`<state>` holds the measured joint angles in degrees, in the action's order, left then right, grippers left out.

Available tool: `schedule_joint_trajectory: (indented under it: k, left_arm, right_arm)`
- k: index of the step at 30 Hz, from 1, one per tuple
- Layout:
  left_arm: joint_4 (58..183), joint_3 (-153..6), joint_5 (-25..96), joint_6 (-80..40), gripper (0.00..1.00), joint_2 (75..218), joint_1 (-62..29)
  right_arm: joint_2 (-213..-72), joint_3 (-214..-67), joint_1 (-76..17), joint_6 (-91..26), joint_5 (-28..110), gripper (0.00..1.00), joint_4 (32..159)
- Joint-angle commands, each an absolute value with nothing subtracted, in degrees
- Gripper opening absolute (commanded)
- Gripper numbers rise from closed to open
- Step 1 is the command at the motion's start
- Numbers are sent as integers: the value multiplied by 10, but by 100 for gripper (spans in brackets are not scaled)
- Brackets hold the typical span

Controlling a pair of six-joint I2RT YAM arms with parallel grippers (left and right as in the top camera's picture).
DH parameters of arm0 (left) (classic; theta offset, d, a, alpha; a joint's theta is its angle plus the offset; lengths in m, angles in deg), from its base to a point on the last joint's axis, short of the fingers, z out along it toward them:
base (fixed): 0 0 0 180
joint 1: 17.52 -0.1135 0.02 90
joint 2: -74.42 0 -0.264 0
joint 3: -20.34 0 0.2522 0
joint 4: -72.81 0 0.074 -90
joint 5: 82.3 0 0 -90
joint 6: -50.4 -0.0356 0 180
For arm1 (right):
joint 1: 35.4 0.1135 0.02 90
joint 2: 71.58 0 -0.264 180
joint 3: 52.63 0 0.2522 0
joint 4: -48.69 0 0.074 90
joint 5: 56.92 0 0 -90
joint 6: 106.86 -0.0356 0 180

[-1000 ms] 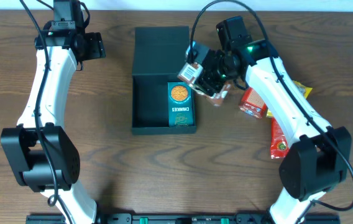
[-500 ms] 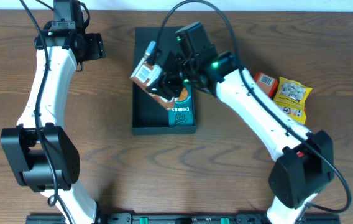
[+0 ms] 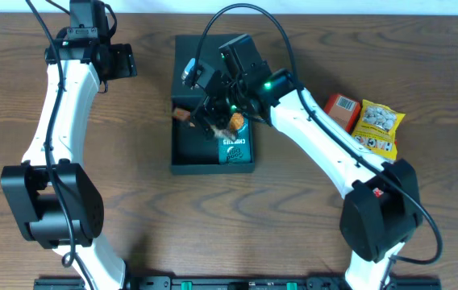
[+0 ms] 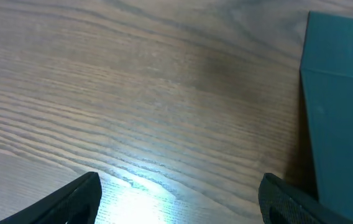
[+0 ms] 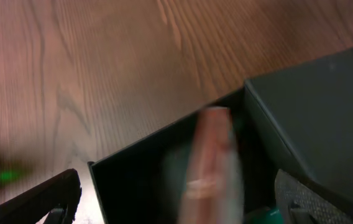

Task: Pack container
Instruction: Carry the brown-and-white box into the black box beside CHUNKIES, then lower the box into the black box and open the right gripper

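Observation:
The container (image 3: 182,157), a dark box with its flap lid open at the far side, sits mid-table. A green snack carton (image 3: 234,145) lies inside along its right wall. My right gripper (image 3: 210,115) hangs over the box's open inside, jaws wide. In the right wrist view a blurred brown-pink snack pack (image 5: 210,155) shows loose between the open fingers of the gripper (image 5: 179,199), touching neither, above the container's dark inside (image 5: 133,186). A brown edge of that pack (image 3: 183,115) shows at the box's left wall. My left gripper (image 3: 126,60) (image 4: 179,199) is open over bare wood, left of the lid (image 4: 344,112).
An orange-red snack box (image 3: 342,107) and a yellow bag (image 3: 378,127) lie on the table to the right of the container, beside my right arm. Wooden table surrounds the box on all sides.
My right gripper carried the brown snack pack leftward from beside the box to over it, then opened and let it go. The left arm has not moved.

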<state>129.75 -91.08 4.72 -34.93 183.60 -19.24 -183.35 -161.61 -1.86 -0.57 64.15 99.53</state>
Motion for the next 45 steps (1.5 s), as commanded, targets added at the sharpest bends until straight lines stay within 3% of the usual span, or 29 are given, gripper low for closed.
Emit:
schedule_joint_trajectory:
  k: [1,18,26,32,34,37,45]
  left_arm:
    - [1302,-918,43,-343,82,1833,-195]
    - [1317,-918,43,-343,82,1833,-195]
    - [1318,-918,44,-335,82,1833,-195]
    - [1320,-918,46,-327,82,1833,-195]
    - [1323,-918,46,-327,82,1833,-195]
    - [1327,-918,46,-327,82,1833,-195]
    - [1329,-918,46,-327,82,1833,-195]
  right_arm:
    - [-1835,-1627,-18,-21,648,99,998]
    - [-1835,-1627,-27,-20,564,99,1027]
    - [-1835,-1627,-27,-18,498,86,1107]
    - [-1835,-1627,-23,-14,499,68,1112]
    - [-1835,-1627,-22,-14,498,66,1111]
    - [-1835,-1627,-19,-14,498,74,1110]
    - [-1853,-1627,5,-17,495,70,1107]
